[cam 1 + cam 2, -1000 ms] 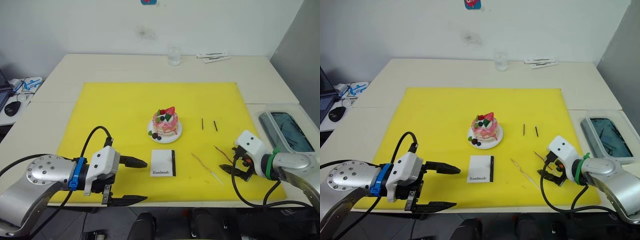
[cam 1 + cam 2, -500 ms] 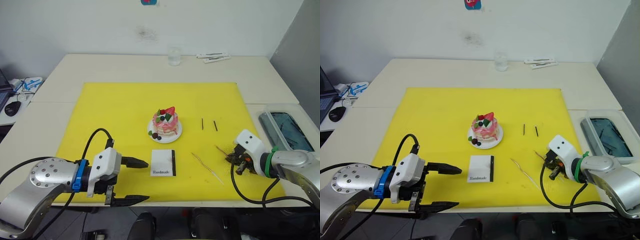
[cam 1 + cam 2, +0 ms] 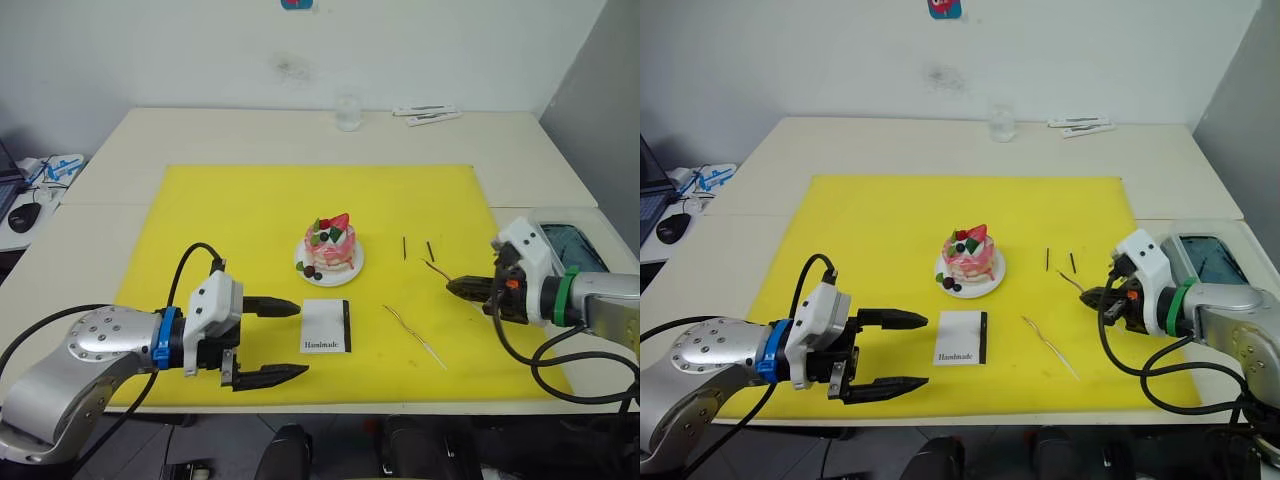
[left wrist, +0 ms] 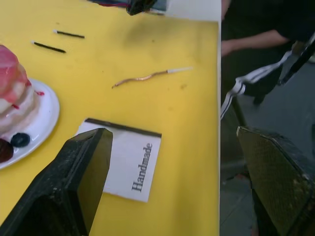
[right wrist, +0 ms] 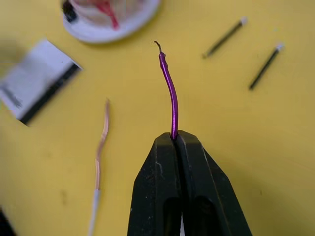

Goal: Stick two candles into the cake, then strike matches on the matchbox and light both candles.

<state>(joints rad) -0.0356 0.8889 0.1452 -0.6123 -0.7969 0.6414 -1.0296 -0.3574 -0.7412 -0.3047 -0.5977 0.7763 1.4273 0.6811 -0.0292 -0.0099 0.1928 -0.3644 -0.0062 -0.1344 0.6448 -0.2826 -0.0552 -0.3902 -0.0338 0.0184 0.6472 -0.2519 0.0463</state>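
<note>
While raised over mat, right end effector (image 5: 174, 140) pinches candle (image 5: 170, 93).

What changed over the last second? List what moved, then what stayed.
The right gripper has lifted one thin wavy candle off the yellow mat, shut on it, pointing it toward the pink layered cake. The left gripper stayed fully open. The other candle, white matchbox and black matches stayed.

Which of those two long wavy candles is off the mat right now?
The purple-looking candle, pinched near its middle by the right gripper and sticking out above the yellow mat. The other candle lies flat on the mat beside the matchbox.
</note>
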